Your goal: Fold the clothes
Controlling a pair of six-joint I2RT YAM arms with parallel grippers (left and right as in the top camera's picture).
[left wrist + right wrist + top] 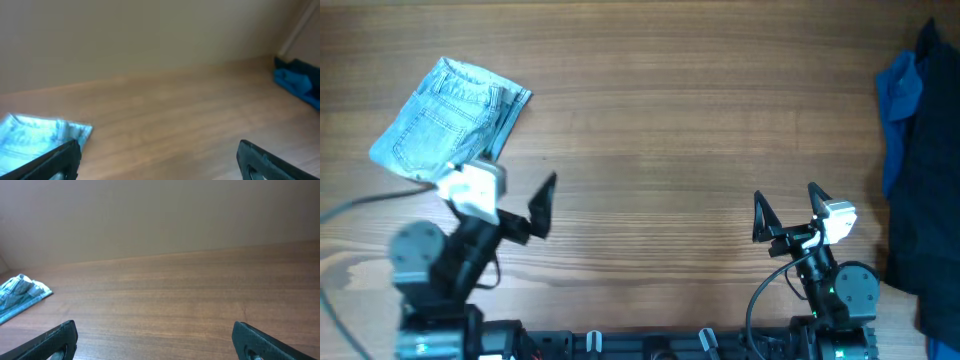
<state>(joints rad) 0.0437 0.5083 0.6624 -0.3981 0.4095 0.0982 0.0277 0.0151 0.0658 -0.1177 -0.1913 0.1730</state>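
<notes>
The light blue denim shorts (pixel 450 120) lie folded in a compact bundle at the far left of the wooden table, a back pocket facing up. They also show in the left wrist view (pixel 35 135) and, small, at the left of the right wrist view (pixel 20 292). My left gripper (pixel 515 182) is open and empty just right of and in front of the shorts; in its wrist view (pixel 157 155) its left finger is near the shorts' edge. My right gripper (pixel 785 195) is open and empty over bare wood at the front right (pixel 155 335).
A bright royal-blue cloth (pixel 898 100) and a dark navy cloth (pixel 930 180) are heaped at the table's right edge; the blue cloth shows in the left wrist view (pixel 297 82). A dark cable (pixel 360 203) runs across the front left.
</notes>
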